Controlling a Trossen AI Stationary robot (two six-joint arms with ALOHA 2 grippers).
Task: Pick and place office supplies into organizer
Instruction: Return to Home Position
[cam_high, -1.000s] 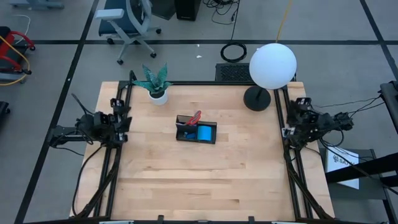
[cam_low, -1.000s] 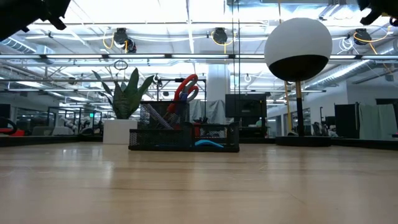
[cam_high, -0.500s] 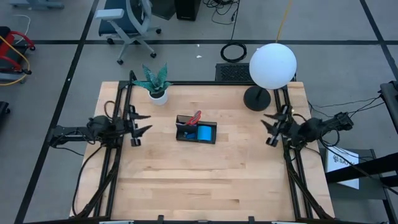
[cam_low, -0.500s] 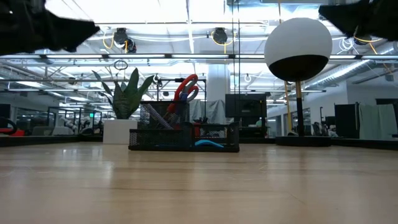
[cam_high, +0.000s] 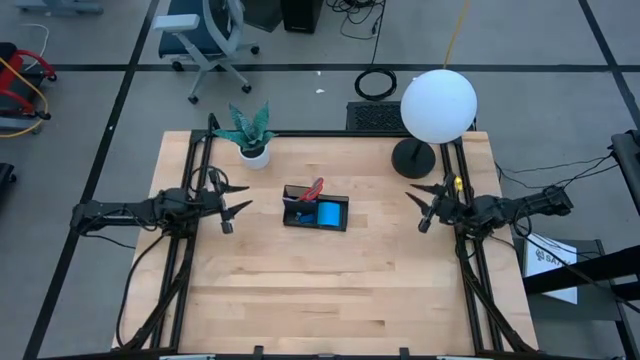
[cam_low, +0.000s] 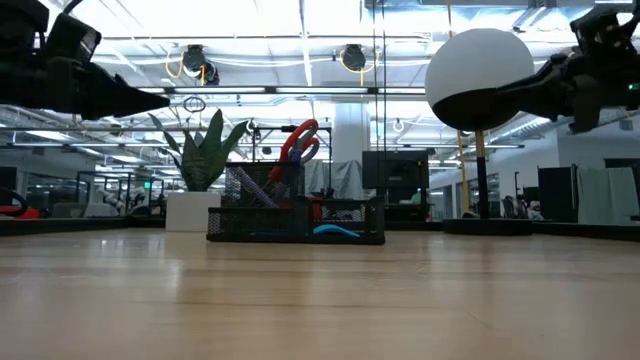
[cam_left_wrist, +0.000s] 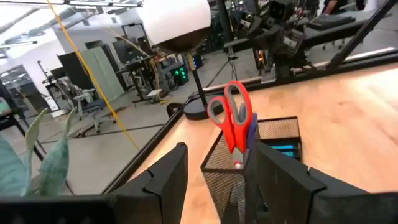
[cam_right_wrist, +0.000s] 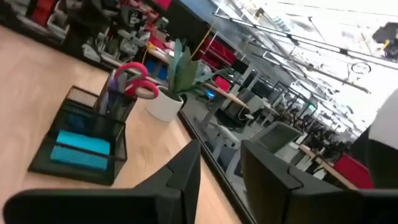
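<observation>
The black mesh organizer stands at the table's middle. Red-handled scissors and a blue pen stand upright in its taller compartment, handles up. The blue note pad lies flat in the lower one. My left gripper hovers level above the table, left of the organizer, open and empty. In its wrist view the fingers frame the scissors. My right gripper hovers level to the organizer's right, also open and empty, pointing toward the organizer.
A lamp with a white globe and a round black base stands at the far right. A potted plant stands at the far left. Bare wood stretches over the table's near half.
Both grippers have swung from tucked beside their bases to level, pointing toward the organizer, and have sunk lower. The left has reached toward the table's right, the right toward its left. Neither has changed its finger gap. The organizer and its contents have stayed put.
</observation>
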